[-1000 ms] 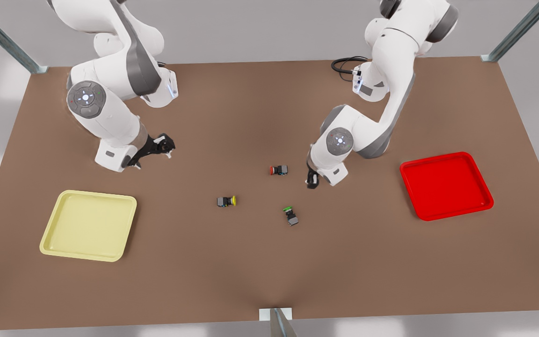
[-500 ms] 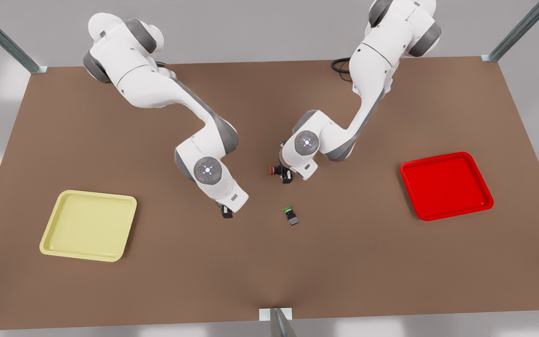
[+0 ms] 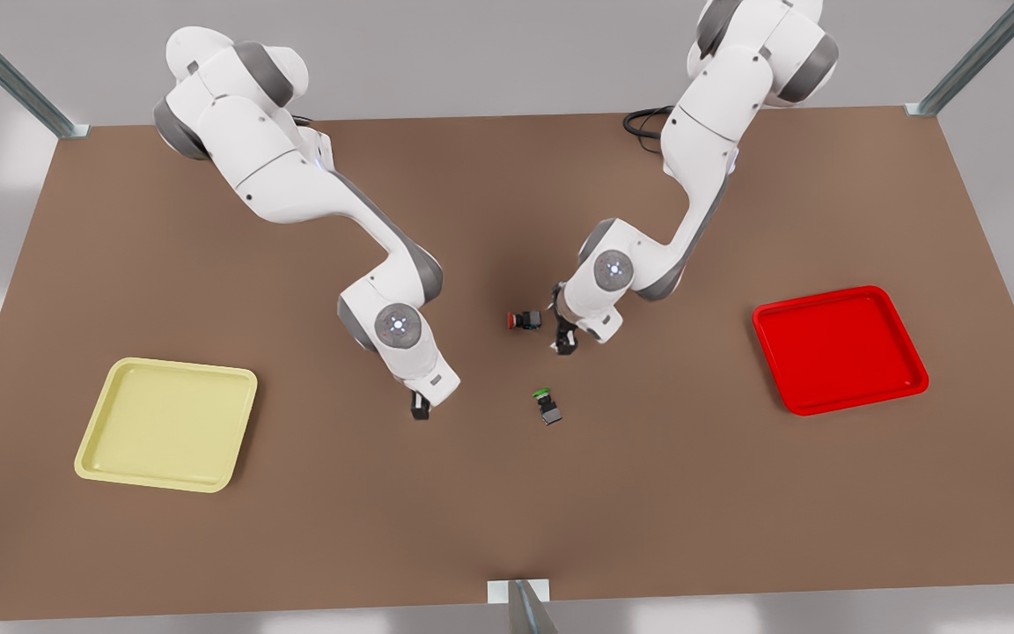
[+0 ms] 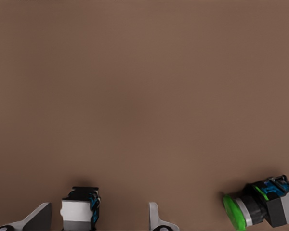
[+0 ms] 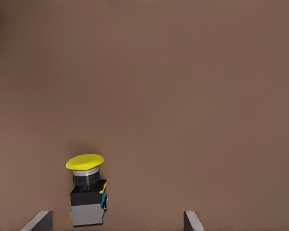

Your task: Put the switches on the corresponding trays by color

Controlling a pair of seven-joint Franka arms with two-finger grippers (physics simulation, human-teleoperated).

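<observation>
The red-capped switch lies on its side mid-table; its dark body sits between my left gripper's fingers. My left gripper is open, just to the front view's right of that switch. The yellow-capped switch lies between and just ahead of the open fingers of my right gripper. That right gripper hangs low over the table at centre-left. The pale yellow tray is at the front view's left, the red tray at its right; both hold nothing.
A green-capped switch lies on its side between the two grippers, nearer the front edge. A black cable coils at the back edge. A metal bracket sits at the front edge.
The right arm swung in from the front view's left to the yellow switch. In the last half second the left gripper shifted a little toward the front view's right, beside the red switch.
</observation>
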